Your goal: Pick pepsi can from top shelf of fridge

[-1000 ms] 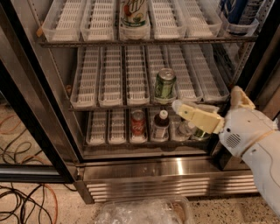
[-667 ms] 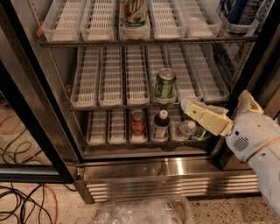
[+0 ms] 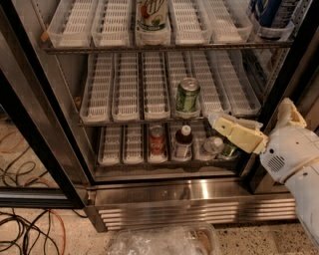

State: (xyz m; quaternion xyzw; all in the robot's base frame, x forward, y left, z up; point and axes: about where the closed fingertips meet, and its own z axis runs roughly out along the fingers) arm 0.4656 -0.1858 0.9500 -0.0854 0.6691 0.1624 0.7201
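The gripper (image 3: 234, 132), right of centre and level with the lower racks of the fridge (image 3: 174, 194), has slid a little rightward since a second ago, past the green can (image 3: 188, 95). It is spread wide. We judge the reach barely begun, since the gripper hangs well below the top shelf (image 3: 99, 48). The pepsi can (image 3: 266, 11) stands at that shelf's far right, in the upper right of the frame. It is blue and upright, its top cut off.
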